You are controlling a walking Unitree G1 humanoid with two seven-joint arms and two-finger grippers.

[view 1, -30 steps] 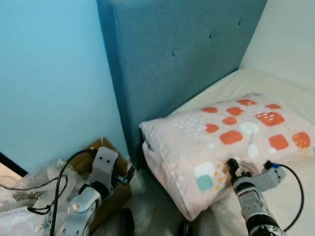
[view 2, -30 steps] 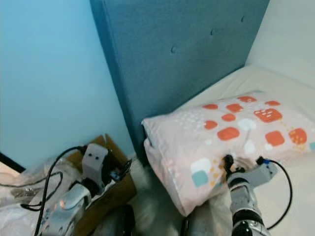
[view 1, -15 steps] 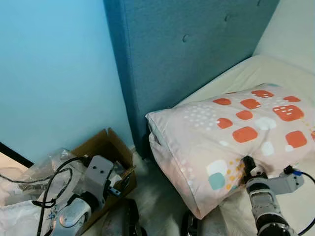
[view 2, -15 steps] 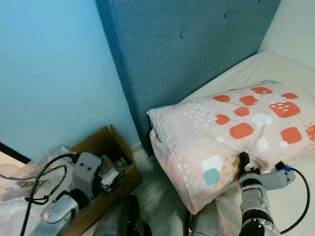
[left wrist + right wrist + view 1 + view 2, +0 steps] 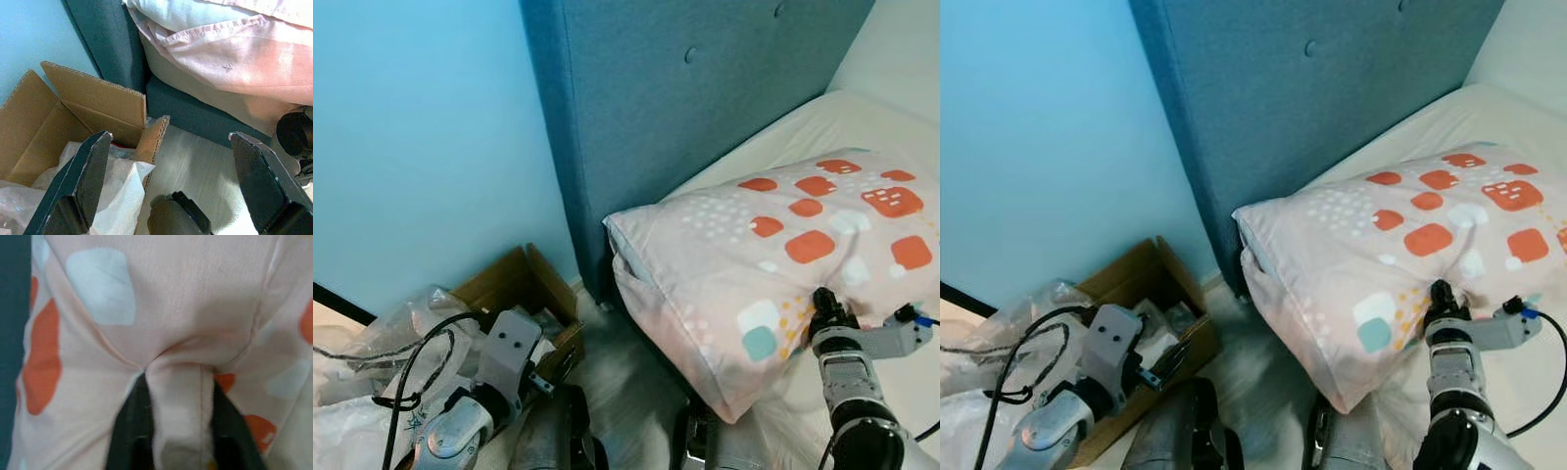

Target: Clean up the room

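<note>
One pillow (image 5: pixel 783 255) pinched by the right gripper (image 5: pixel 178 431) at the head of the bed (image 5: pixel 822 122).

One pale pink pillow with orange, white and teal squares lies on the cream sheet, its left end hanging past the bed edge near the blue headboard (image 5: pixel 675 108). At its near edge the right gripper has a fold of the cover clenched between its two black fingers (image 5: pixel 132 426). Low on the left, the left gripper (image 5: pixel 176 186) hangs above the wood floor (image 5: pixel 195 166) with its fingers spread wide and grasping nothing. Just beside it stands a cardboard box (image 5: pixel 519 289) with white plastic (image 5: pixel 117 196) inside.
</note>
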